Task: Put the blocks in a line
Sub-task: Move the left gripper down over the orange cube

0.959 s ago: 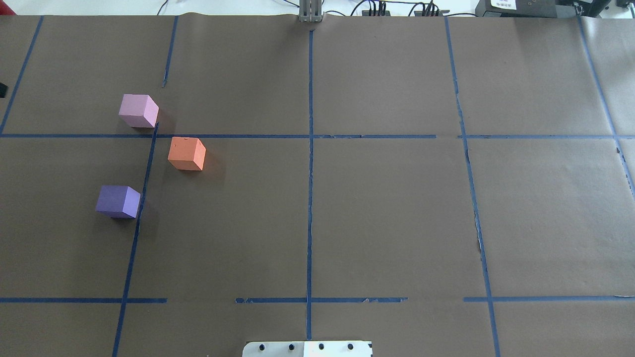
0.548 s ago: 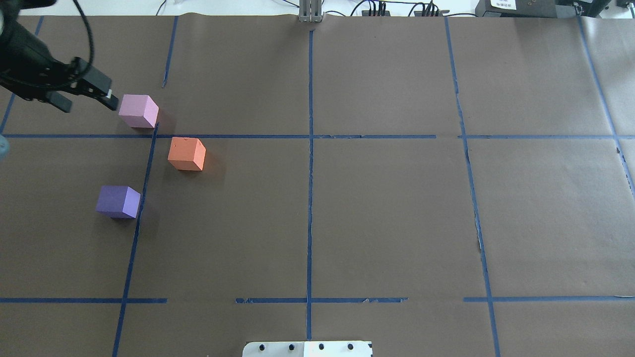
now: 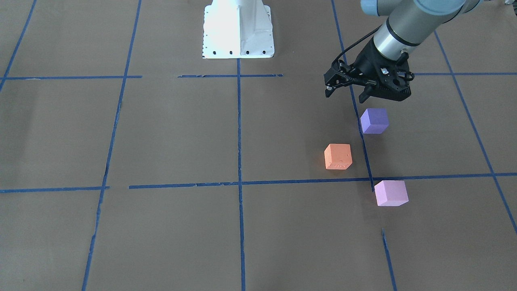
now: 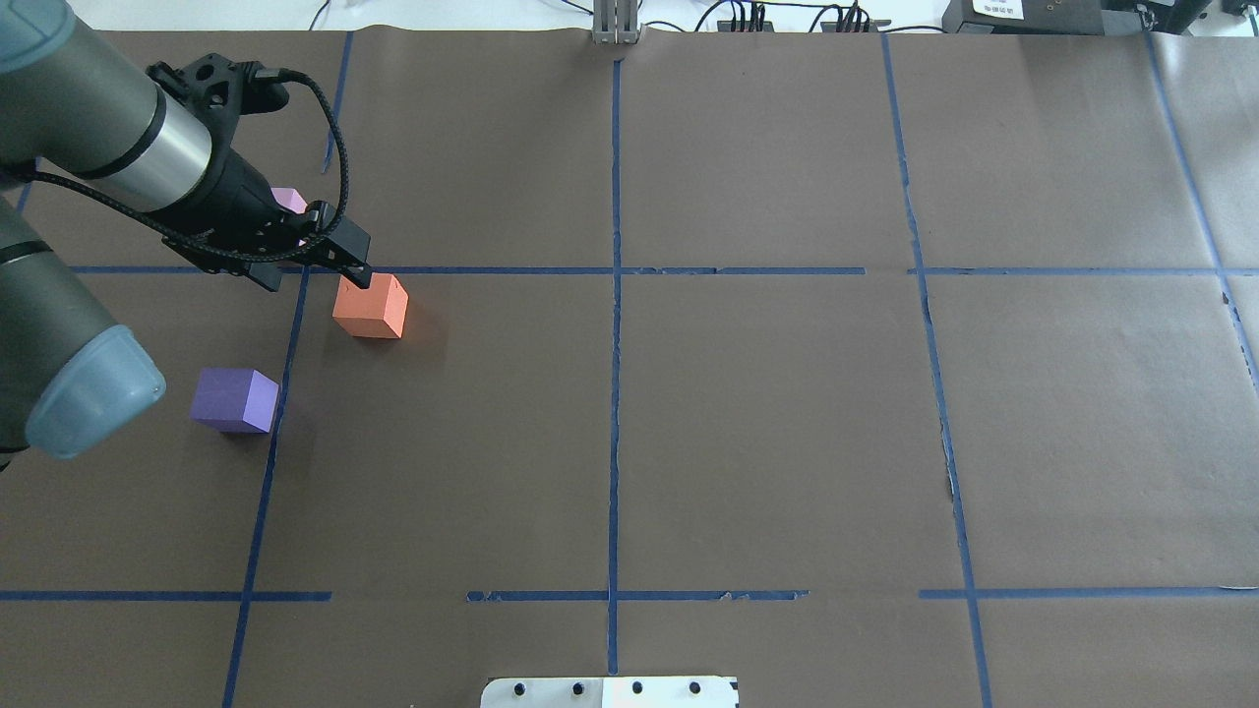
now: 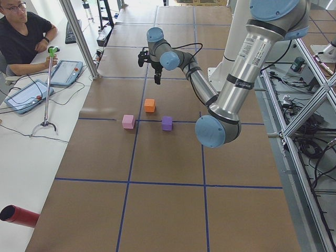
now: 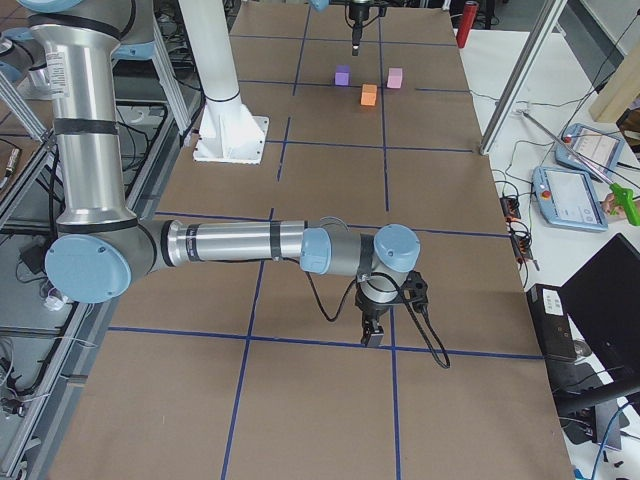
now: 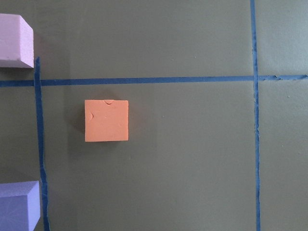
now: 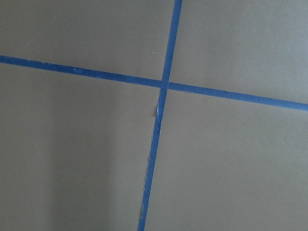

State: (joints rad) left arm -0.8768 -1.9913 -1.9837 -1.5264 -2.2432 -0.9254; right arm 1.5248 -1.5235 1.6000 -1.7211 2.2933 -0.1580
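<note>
Overhead, the left gripper (image 4: 313, 278), spread and empty, hides most of the pink block (image 3: 390, 193). The front view shows it whole, nearer the camera than the orange block (image 4: 371, 307) and violet block (image 4: 234, 400), on the right of the picture. The right gripper (image 6: 373, 338) shows only sidelong: I cannot tell its state. Brown paper and blue tape cover the desk; a man (image 5: 21, 37) sits nearby.

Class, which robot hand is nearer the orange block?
Left. The left hand hovers above the table close by the orange block; the right hand hangs far away, toward the table's opposite end.

The brown-papered table (image 4: 767, 442) bears orange block (image 4: 370, 307), violet block (image 4: 234, 400) and pink block (image 3: 391, 193).
</note>
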